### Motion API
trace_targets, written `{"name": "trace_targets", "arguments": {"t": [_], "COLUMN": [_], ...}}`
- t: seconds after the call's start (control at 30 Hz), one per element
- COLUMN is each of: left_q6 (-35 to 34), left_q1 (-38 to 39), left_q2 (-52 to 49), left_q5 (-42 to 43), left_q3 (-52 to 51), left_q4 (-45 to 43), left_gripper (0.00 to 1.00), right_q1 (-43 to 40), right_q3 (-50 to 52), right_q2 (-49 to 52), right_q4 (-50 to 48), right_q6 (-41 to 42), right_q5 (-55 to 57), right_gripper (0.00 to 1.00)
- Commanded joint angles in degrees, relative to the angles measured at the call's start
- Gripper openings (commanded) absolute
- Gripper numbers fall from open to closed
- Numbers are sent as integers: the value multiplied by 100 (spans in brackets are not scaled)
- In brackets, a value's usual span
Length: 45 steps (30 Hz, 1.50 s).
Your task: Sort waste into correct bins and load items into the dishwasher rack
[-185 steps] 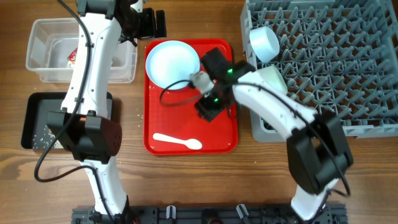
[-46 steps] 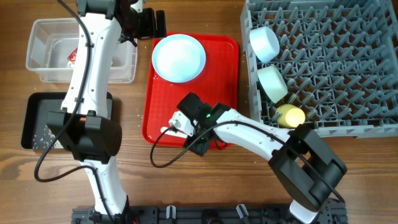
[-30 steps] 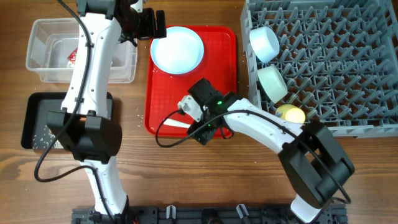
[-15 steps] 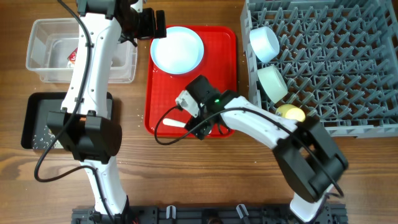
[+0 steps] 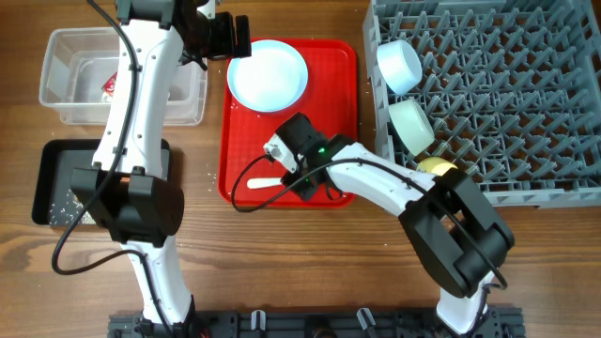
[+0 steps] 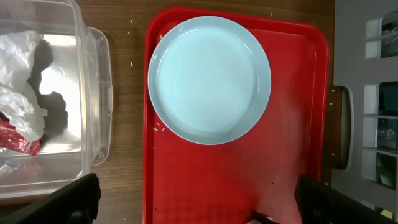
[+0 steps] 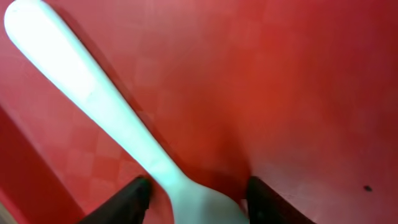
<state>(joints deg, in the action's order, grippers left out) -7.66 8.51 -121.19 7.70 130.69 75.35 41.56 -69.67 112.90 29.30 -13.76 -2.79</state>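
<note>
The white plastic spoon lies on the red tray near its front edge. My right gripper is down over the spoon's bowl end with one fingertip against its left side. The other fingertip stands a little apart on the right, so the jaws are still open. The pale blue plate rests at the tray's far end. My left gripper hovers wide open above the plate and tray, holding nothing.
The grey dishwasher rack on the right holds a blue bowl, a green bowl and a yellow cup. The clear tub at left holds tissue and a red wrapper. The black tray holds rice.
My right gripper has moved down onto the spoon, and its jaws have narrowed around the spoon's bowl. The left arm has not moved.
</note>
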Motion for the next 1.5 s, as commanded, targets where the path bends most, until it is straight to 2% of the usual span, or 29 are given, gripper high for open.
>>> {"name": "trace_targets", "arguments": {"t": [0.0,0.13,0.3,0.43,0.57,0.77,0.97,1.17,1.2,1.27,1.3,1.33,1.4,1.47], "left_q6": [-33,-33,-33,-33,-33,-33,-33,-33,-33,-33,-33,-33,-33,-33], "left_q1": [0,0,0,0,0,0,0,0,0,0,0,0,0,0], "left_q2": [-74,-74,-74,-74,-74,-74,-74,-74,-74,-74,-74,-74,-74,-74], "left_q5": [-33,-33,-31,-33,-33,-33,-31,-33,-33,-33,-33,-31,-33,-33], "left_q3": [-31,-31,-31,-31,-31,-31,-31,-31,-31,-31,-31,-31,-31,-31], "left_q4": [-15,-15,-15,-15,-15,-15,-15,-15,-15,-15,-15,-15,-15,-15], "left_gripper": [100,100,100,100,100,100,100,100,100,100,100,100,100,100], "right_q1": [-7,-146,-363,-455,-468,-507,-706,-909,-931,-940,-940,-938,-938,-905], "right_q3": [251,251,251,249,94,-212,-717,-782,-782,-745,-710,-675,-669,-669], "right_q2": [498,498,498,496,496,442,11,-660,-693,-675,-671,-671,-671,-671], "right_q4": [280,704,1261,1397,1552,1646,2009,1989,1991,2026,2074,2100,2232,2358], "right_q6": [341,492,494,647,645,793,796,911,778,612,625,649,1032,1384], "right_q5": [195,173,-363,-612,-960,-1021,-933,-907,-892,-892,-894,-896,-903,-1047], "right_gripper": [44,31,27,8,4,4,4,5,8,38,62,72,84,85]}}
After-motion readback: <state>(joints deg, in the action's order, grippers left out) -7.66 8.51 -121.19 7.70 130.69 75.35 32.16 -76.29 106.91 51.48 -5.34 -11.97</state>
